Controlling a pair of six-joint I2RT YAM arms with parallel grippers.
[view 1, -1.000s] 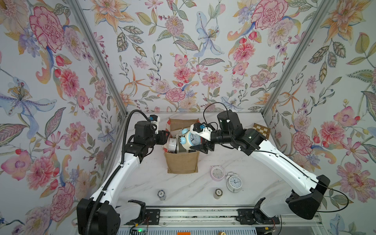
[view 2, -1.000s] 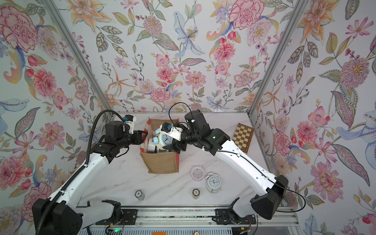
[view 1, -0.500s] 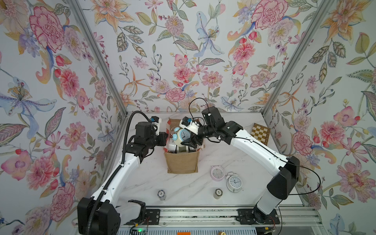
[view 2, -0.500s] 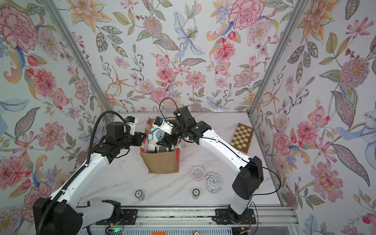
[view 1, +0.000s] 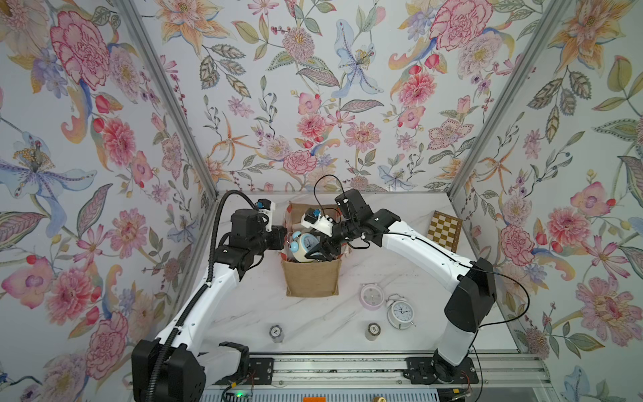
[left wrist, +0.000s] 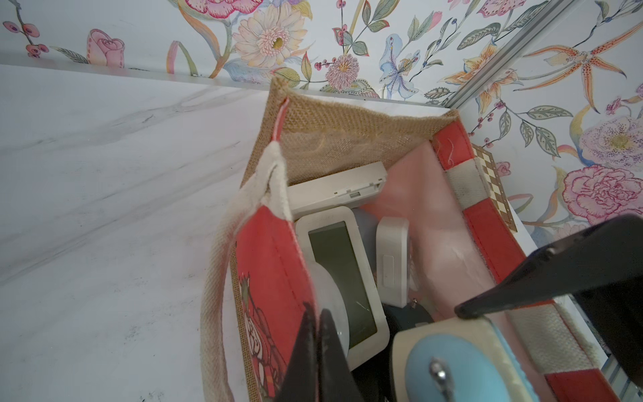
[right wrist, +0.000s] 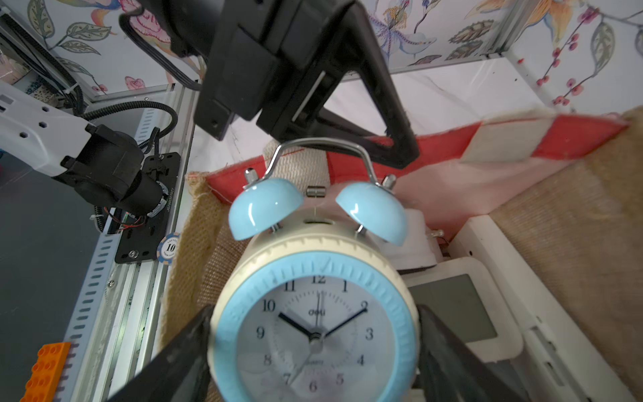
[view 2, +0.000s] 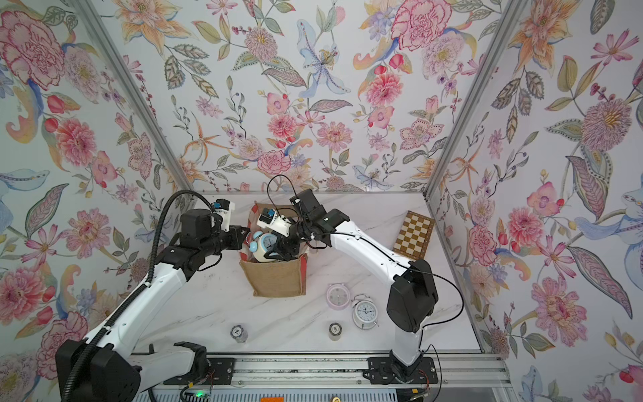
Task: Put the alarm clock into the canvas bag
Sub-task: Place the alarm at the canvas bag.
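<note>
The alarm clock (view 1: 303, 245) (view 2: 266, 243) is cream with a light blue ring and two blue bells. It sits in the open mouth of the tan canvas bag (view 1: 311, 278) (view 2: 275, 278), with my right gripper (view 1: 318, 249) (right wrist: 315, 337) shut on its sides. The dial faces the right wrist camera. My left gripper (view 1: 284, 239) (left wrist: 318, 334) is shut on the bag's red-and-white striped side rim (left wrist: 275, 264). The left wrist view shows one of the clock's blue bells (left wrist: 452, 365) low in the bag opening.
Inside the bag lie white digital clocks (left wrist: 341, 278). To the right of the bag, a pink clock (view 1: 371, 296) and a white twin-bell clock (view 1: 400, 311) stand on the marble table. A chessboard (view 1: 444, 230) leans at the back right. Two chip stacks (view 1: 276, 332) (view 1: 373, 330) are near the front edge.
My right arm has carried the blue clock left and down into the bag's mouth. My left gripper has closed on the bag's side rim.
</note>
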